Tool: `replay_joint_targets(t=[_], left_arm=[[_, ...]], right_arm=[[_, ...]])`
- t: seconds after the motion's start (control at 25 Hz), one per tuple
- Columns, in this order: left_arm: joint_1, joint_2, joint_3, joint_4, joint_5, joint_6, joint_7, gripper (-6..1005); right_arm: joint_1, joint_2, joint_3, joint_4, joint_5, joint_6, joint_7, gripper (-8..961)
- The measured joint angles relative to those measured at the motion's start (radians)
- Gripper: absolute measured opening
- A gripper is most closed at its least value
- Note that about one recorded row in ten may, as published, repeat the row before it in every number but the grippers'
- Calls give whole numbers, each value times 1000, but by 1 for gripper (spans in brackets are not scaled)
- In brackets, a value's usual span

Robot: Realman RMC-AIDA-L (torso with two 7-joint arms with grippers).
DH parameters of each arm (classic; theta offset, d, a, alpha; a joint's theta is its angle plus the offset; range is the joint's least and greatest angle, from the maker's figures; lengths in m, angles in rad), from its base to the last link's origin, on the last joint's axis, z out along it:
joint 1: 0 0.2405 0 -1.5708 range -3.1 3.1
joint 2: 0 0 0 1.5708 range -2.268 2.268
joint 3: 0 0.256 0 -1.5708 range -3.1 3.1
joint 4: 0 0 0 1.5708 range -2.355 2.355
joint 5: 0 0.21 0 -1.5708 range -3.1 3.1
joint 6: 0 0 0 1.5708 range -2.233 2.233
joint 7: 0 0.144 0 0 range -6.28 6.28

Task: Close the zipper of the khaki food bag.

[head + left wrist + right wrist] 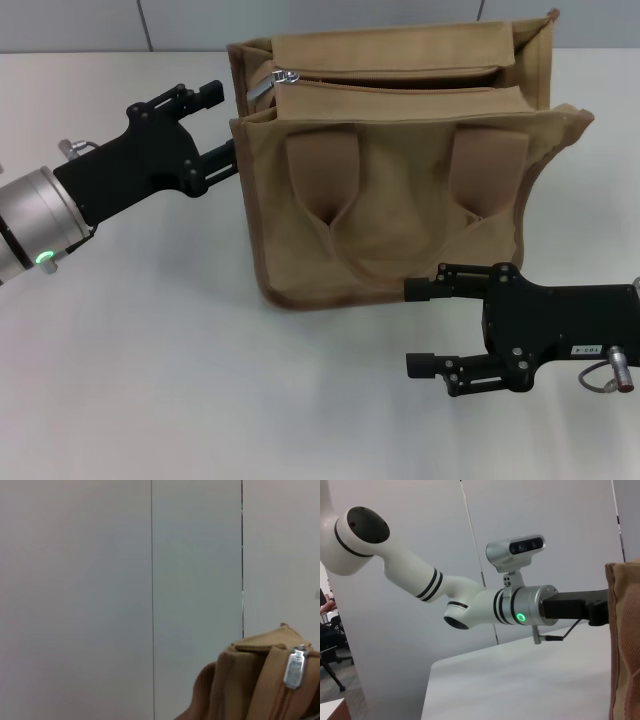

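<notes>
The khaki food bag (pixel 400 190) stands upright on the table, its two handles hanging down the front. The zipper (pixel 390 80) runs along the top and gapes open. Its silver pull tab (pixel 283 78) sits at the bag's left end. My left gripper (pixel 228 122) is open, level with the bag's upper left side, just below and left of the tab. The left wrist view shows the tab (pixel 295 669) on the bag's corner (pixel 250 685). My right gripper (pixel 409 328) is open in front of the bag's lower right, with its upper finger (pixel 440 288) at the bottom edge.
The white table (pixel 150 350) stretches around the bag, with a grey panelled wall (pixel 200 20) behind. The right wrist view shows the bag's side edge (pixel 625 645) and my left arm (pixel 530 611) reaching towards it over the table.
</notes>
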Motion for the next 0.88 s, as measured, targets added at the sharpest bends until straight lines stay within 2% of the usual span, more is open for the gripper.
replay_joint_targets(t=[0.28,0.64,0.88], left_arm=[[-14,0,-5,-1,-5,-7,-1,713],[-3,0,-8,-2,-41,35,-6,315],[8,1,-8,-3,-72,103,-4,65]], right_arm=[[5,5,2,0,2,0,-5,748],[14,6,3,10,26,-12,-1,741],[11,9,4,21,127,-50,-1,736]])
